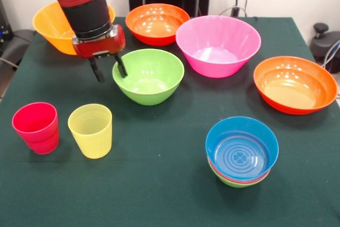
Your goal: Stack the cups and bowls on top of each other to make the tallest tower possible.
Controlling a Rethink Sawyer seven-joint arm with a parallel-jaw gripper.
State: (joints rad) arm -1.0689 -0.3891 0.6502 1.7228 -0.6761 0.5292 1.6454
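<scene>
while fingers (109,69) sit apart by empty green bowl (148,75), blue bowl (241,148) tops tower (240,176) w/ nothing inside.

Room bright, even light from above. Soft, short shadows under bowls on the green table (159,184). White glare spots on the glossy orange bowl (295,83), pink bowl (218,43) and blue bowl (241,147). Gripper (109,69) casts faint shadow. Focus mostly sharp, background slightly soft.

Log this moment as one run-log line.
gripper: open, empty, at green bowl rim | tower: blue bowl on top | cups: loose, upright | stage: reaching for green bowl
</scene>
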